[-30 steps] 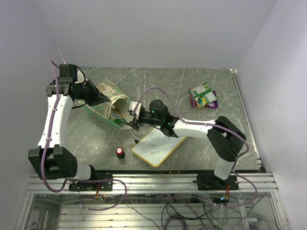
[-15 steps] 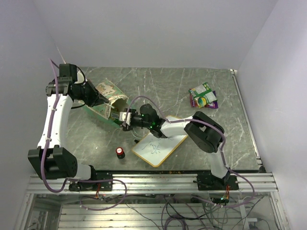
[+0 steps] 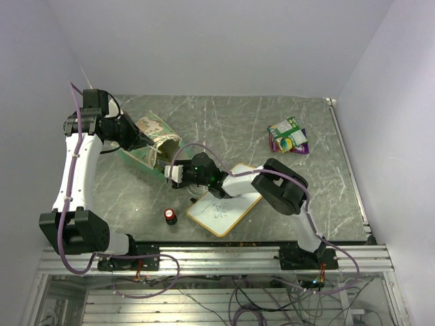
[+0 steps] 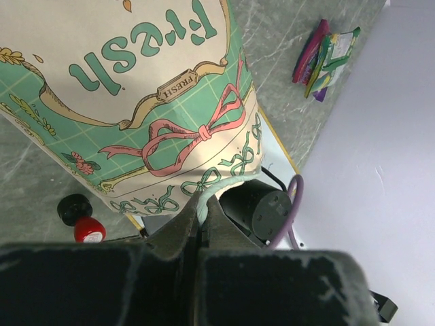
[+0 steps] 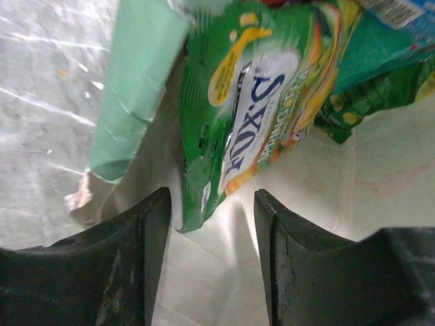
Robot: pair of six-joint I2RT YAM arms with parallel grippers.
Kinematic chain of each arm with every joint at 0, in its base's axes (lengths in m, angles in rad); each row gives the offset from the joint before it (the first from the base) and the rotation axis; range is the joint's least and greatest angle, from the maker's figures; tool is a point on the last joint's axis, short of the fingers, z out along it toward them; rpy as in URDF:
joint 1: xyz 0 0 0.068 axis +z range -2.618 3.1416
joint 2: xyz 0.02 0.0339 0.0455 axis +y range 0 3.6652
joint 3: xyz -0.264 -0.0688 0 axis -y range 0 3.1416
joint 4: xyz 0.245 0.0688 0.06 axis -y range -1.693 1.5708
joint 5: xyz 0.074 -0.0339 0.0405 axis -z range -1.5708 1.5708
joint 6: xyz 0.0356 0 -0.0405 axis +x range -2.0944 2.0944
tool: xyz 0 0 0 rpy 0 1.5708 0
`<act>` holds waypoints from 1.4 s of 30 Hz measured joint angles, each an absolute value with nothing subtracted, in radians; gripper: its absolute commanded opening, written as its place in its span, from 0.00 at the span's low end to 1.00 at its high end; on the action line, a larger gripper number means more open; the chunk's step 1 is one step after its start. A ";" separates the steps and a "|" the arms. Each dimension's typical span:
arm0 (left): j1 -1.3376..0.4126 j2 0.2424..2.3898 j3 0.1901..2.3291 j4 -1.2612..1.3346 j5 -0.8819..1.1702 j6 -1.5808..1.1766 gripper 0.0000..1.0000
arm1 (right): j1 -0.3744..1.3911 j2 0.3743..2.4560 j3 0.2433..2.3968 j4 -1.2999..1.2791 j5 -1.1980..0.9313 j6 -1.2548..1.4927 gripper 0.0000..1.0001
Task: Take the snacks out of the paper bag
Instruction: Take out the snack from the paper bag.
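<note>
The green paper bag (image 3: 151, 144) lies on its side at the table's left, mouth toward the right arm. My left gripper (image 3: 139, 140) is shut on the bag's rim (image 4: 224, 185), pinching the green paper edge. My right gripper (image 3: 171, 172) is open at the bag's mouth; in the right wrist view its jaws stand apart on either side of the corner of a green-and-white snack packet (image 5: 245, 102) inside the cream interior, without touching it. More packets (image 5: 380, 61) lie behind it. A pile of snacks (image 3: 288, 135) lies at the table's right, also in the left wrist view (image 4: 325, 56).
A wood-framed whiteboard (image 3: 224, 204) lies under the right arm near the front. A small red-capped black cylinder (image 3: 170, 216) stands left of it, also in the left wrist view (image 4: 81, 219). The table's metal rail (image 3: 346, 156) runs along the right edge.
My right gripper has moved down into the bag's mouth. The left gripper has kept hold of the bag's rim, barely moving.
</note>
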State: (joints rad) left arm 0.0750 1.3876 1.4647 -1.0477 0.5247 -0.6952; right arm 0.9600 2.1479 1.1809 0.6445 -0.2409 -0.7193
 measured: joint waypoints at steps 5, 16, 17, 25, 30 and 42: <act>0.075 1.387 1.461 -1.053 0.524 -0.695 0.07 | 0.956 2.222 1.219 0.670 -0.205 -0.710 0.50; 0.075 1.378 1.460 -1.076 0.515 -0.688 0.07 | 0.925 2.298 1.298 0.752 -0.202 -0.604 0.39; 0.075 1.376 1.460 -1.077 0.515 -0.688 0.07 | 0.924 2.302 1.303 0.756 -0.207 -0.599 0.38; 0.075 1.370 1.454 -1.082 0.515 -0.689 0.07 | 0.924 2.309 1.309 0.757 -0.233 -0.584 0.10; 0.075 1.369 1.449 -1.084 0.508 -0.687 0.07 | 0.924 2.309 1.319 0.748 -0.230 -0.578 0.00; 0.075 1.351 1.404 -1.015 0.513 -0.717 0.07 | 0.922 2.135 1.178 0.717 -0.202 -0.456 0.00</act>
